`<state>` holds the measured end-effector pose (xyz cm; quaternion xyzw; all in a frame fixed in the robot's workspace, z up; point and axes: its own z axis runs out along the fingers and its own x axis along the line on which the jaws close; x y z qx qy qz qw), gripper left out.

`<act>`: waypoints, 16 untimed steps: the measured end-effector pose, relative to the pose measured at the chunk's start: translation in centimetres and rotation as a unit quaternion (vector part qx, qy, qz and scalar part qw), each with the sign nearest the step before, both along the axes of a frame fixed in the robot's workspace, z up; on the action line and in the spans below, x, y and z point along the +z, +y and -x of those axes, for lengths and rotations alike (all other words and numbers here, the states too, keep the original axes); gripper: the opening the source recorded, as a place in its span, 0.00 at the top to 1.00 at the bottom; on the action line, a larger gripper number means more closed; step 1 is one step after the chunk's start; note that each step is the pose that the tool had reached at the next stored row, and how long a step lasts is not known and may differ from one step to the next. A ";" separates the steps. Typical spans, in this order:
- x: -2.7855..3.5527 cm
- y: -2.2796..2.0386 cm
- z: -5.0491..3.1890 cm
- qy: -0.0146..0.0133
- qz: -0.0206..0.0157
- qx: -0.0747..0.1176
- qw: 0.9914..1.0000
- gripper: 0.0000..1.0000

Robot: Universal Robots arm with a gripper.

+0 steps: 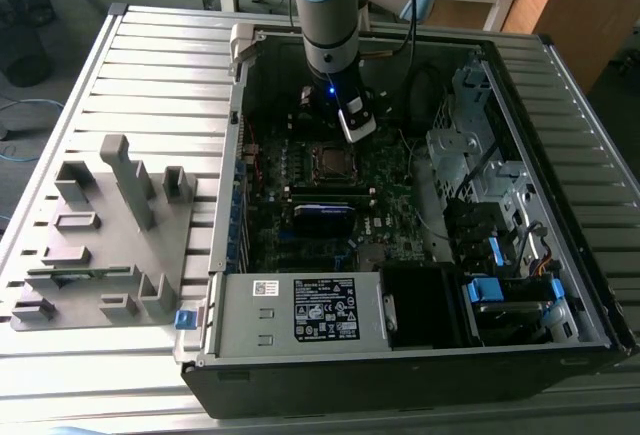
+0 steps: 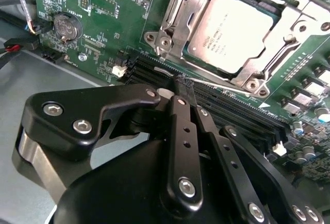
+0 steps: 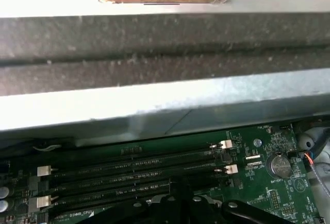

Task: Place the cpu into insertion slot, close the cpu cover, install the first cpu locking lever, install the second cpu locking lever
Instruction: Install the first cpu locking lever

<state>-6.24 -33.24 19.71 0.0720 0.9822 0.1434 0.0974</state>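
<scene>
The cpu (image 2: 229, 31), a square chip with a dull silver top, lies in the insertion slot (image 1: 316, 161) on the green board. The silvery cpu cover (image 2: 178, 13) lies down around the chip's edges. A thin metal locking lever (image 2: 227, 86) runs along the socket's near side. My black gripper (image 2: 184, 86) is shut, and its tips touch this lever beside the socket. In the exterior view the gripper (image 1: 338, 127) hangs inside the open computer case, just beyond the cpu (image 1: 333, 160).
Long black memory slots (image 3: 134, 170) lie between the socket and the case wall (image 3: 154, 110). A coin battery (image 2: 66, 27) sits on the board. A grey peg fixture (image 1: 100, 235) stands at the exterior view's left. The power supply (image 1: 300, 310) and drive cage (image 1: 480, 155) crowd the case.
</scene>
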 end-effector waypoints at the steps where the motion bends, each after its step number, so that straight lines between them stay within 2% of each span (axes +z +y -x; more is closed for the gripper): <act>1: 0.00 0.00 0.00 0.000 0.000 0.000 1.000 0.89; 3: -0.02 0.00 0.00 -0.002 0.000 0.000 1.000 0.89; 6: -0.06 0.00 0.00 -0.008 0.000 0.000 1.000 0.89; 9: -0.10 -0.02 0.01 -0.013 0.000 0.000 1.000 0.89; 16: -0.28 -0.32 0.20 -0.017 0.000 0.001 1.000 0.89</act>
